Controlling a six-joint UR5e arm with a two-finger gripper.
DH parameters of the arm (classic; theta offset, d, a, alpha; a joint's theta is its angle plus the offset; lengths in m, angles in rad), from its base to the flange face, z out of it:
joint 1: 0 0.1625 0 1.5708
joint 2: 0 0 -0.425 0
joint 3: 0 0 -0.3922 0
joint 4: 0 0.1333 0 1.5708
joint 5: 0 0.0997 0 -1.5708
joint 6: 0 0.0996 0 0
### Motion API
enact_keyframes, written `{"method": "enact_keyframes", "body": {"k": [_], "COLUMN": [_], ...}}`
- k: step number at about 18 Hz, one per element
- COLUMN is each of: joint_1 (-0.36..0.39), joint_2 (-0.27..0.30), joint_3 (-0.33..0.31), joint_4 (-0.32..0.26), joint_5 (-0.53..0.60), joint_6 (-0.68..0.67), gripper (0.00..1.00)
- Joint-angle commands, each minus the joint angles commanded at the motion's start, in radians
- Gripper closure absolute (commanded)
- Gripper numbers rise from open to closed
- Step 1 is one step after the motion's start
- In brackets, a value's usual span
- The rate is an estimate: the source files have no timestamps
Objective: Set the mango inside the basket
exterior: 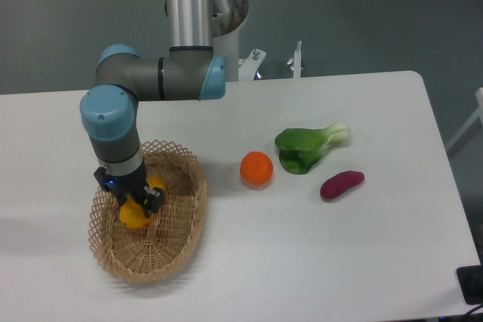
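1. The mango (134, 213) sits low inside the basket (181, 231), toward its left half, showing as a yellow-orange mass between the dark fingers of the end effector (133, 203).
2. The end effector is opening around the mango, its fingers spread on both sides of the fruit; a small blue light glows on its body just above the fingers.
3. Whether the mango rests on the basket floor or hangs just above it cannot be told from this view.
4. The basket, an oval of tan wicker with an open lattice rim, lies on the white table (302, 262) near the table's left edge, closer to the front edge than to the back.
5. The arm (113, 130) comes down nearly upright into the basket, with a grey body and light blue joint caps, and bends back toward its silver column beyond the table's rear edge.
6. To the right of the basket and apart from it, a round orange (256, 168) lies near the middle of the table.
7. Just right of the orange lies a leafy green bok choy (306, 147), its pale stem pointing toward the right edge.
8. A purple-red sweet potato (342, 184) lies just in front of and right of the bok choy, not touching it.
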Motion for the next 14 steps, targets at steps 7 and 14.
{"method": "enact_keyframes", "body": {"k": [7, 14], "joint_1": [0.011, 0.201], "joint_2": [0.041, 0.107], "joint_3": [0.057, 0.109], "joint_4": [-0.020, -0.089], "joint_5": [0.003, -0.002], "joint_6": [0.002, 0.167], "gripper": [0.00, 0.00]}}
